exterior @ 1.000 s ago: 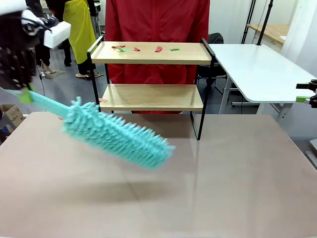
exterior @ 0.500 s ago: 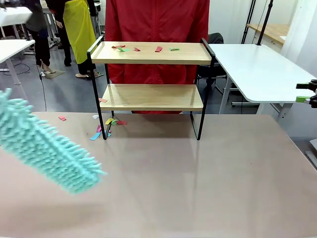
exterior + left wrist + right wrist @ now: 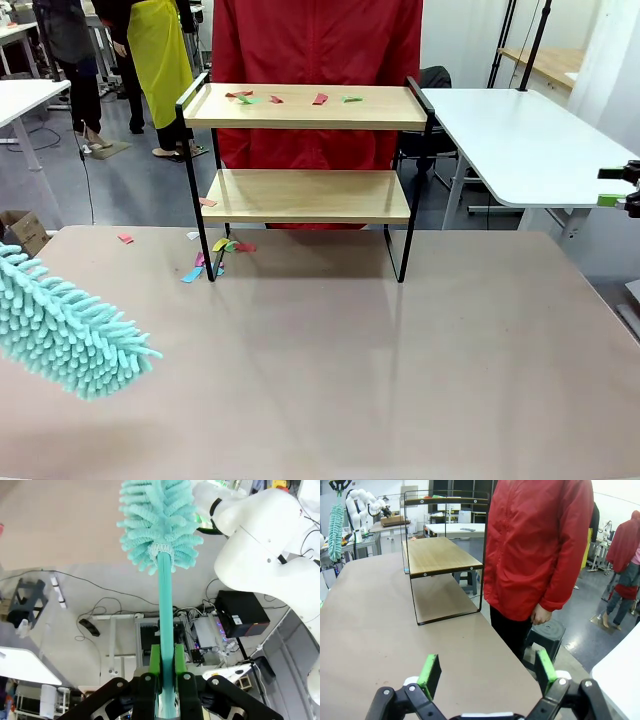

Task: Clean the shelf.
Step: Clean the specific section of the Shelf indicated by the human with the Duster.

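The shelf [image 3: 330, 115] stands at the table's far middle, with coloured paper scraps [image 3: 320, 99] on its top board and a small red one on the lower board. More scraps [image 3: 215, 248] lie on the table by its left front leg. A teal fluffy duster [image 3: 65, 330] hangs over the table's left edge, well away from the shelf. In the left wrist view my left gripper [image 3: 165, 655] is shut on the duster's handle, with the duster head [image 3: 160, 520] beyond it. My right gripper [image 3: 485, 672] is open with nothing in it, facing the shelf [image 3: 440, 555] from the side; it sits at the far right [image 3: 622, 190].
A person in a red jacket [image 3: 315, 40] stands right behind the shelf. A white table [image 3: 520, 140] adjoins at the back right. The brown table top [image 3: 400, 380] lies bare in front of the shelf. Other people stand at the back left.
The duster has swung from the middle of the table leftward and down to the left edge. The left arm has gone out of the front view. The right gripper has not moved.
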`<state>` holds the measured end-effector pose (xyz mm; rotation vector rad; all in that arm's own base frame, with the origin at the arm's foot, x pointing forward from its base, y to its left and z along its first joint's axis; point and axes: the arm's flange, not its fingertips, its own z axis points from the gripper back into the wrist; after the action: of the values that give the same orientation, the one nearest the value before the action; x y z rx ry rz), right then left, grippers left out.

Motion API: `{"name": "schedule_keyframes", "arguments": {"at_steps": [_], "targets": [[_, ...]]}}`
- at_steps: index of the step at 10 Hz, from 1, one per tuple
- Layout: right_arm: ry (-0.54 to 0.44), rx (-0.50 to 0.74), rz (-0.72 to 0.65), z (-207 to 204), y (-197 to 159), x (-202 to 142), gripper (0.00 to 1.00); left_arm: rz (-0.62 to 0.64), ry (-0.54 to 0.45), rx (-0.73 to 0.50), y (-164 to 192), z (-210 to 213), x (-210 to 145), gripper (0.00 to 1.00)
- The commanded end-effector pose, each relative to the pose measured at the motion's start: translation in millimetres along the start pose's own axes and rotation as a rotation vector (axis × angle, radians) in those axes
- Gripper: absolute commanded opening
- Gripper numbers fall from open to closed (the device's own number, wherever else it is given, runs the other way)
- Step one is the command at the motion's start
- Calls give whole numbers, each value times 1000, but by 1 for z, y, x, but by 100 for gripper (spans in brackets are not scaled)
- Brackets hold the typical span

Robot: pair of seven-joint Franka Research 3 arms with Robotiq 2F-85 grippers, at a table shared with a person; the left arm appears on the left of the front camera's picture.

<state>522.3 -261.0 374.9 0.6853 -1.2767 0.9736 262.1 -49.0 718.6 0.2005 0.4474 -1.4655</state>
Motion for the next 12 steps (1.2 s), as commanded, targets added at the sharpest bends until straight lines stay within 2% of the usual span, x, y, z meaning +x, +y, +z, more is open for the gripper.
{"name": "schedule_keyframes", "arguments": {"at_steps": [1, 12], "targets": [[1, 2, 4, -1, 1, 4, 100, -9, 15, -10, 3, 6, 7, 13], [1, 2, 4, -1, 1, 4, 100, -9, 15, -10, 3, 6, 7, 13]]}}
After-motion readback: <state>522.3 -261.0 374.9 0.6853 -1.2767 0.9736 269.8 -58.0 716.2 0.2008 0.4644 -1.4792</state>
